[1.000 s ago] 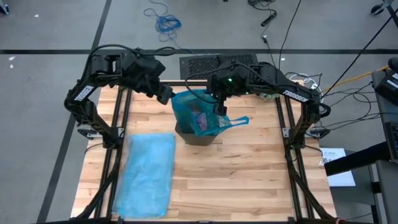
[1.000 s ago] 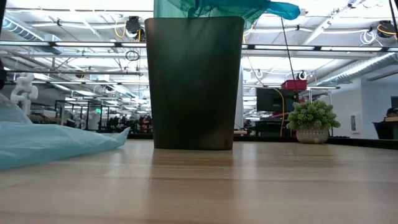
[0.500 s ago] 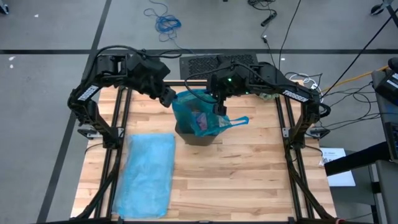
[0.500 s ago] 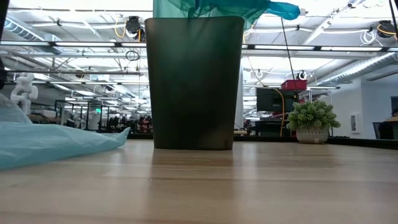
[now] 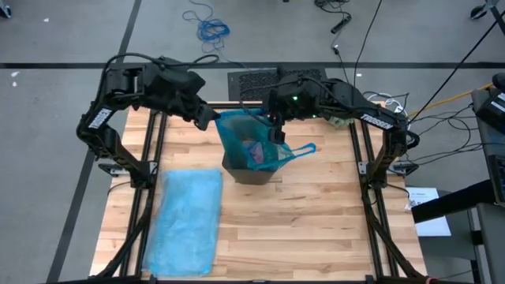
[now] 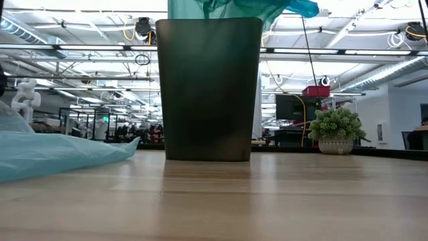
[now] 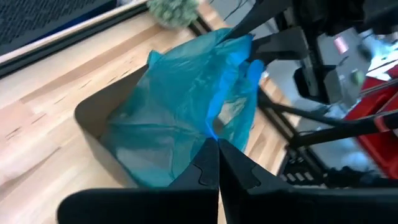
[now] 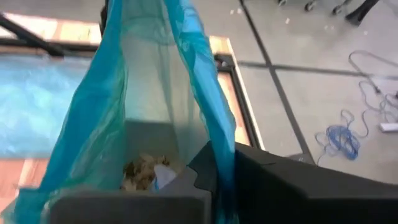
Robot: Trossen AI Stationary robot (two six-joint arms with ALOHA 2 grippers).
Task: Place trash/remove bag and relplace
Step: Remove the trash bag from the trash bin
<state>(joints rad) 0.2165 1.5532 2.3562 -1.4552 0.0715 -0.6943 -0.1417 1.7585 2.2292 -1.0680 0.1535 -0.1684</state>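
Blue bag [image 5: 251, 143], trash [image 8: 142, 172] inside, sits in the bin [image 6: 208, 87] at 12 o'clock, both hands clamped on its rim: left hand [image 7: 218, 163], right hand [image 5: 278, 130]. Removal begun; replacement liner [image 5: 188, 222] waits.

Thin glossy plastic bag [image 5: 251, 146], matt dark bin [image 6: 208, 87], wooden table [image 5: 316, 213]

Left gripper [image 7: 217, 163] at the bag's [image 5: 248, 142] left rim, fingers pinched together on it. Right gripper [image 5: 275, 134] at the bag's right rim, clamping the film.
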